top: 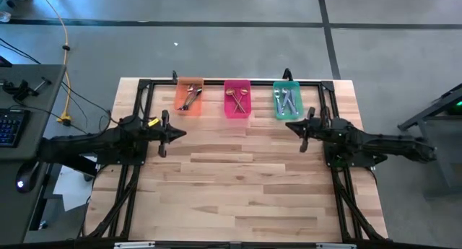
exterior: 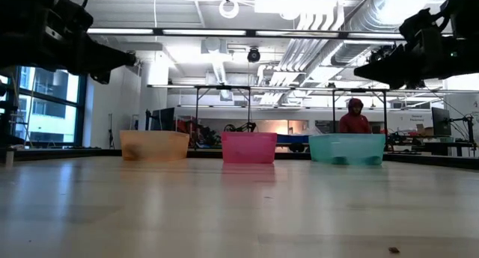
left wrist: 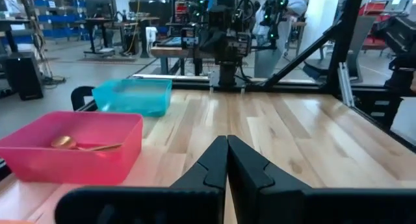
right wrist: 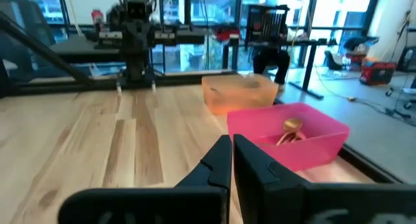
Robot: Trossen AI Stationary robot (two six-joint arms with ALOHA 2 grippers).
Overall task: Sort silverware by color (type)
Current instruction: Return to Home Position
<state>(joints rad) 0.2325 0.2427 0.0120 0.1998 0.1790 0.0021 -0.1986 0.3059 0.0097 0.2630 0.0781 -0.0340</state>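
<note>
All the silverware lay in 3 translucent bins lined up along the far edge of the wooden table (top: 238, 184). The orange bin (top: 189, 111) held a few dark metallic spoons (top: 191, 96), the pink bin (top: 237, 112) held gold spoons (top: 238, 97), and the green bin (top: 286, 115) held pale, silvery spoons (top: 286, 99).

The left gripper (top: 180, 133) hovered above the table near its left side, just in front of the orange bin. Its wrist view showed the 2 fingers pressed together with nothing between them. The right gripper (top: 291, 125) hovered near the right side, just in front of the green bin, its jaws likewise clenched on nothing. Both grippers pointed inward toward each other, well apart.
</note>
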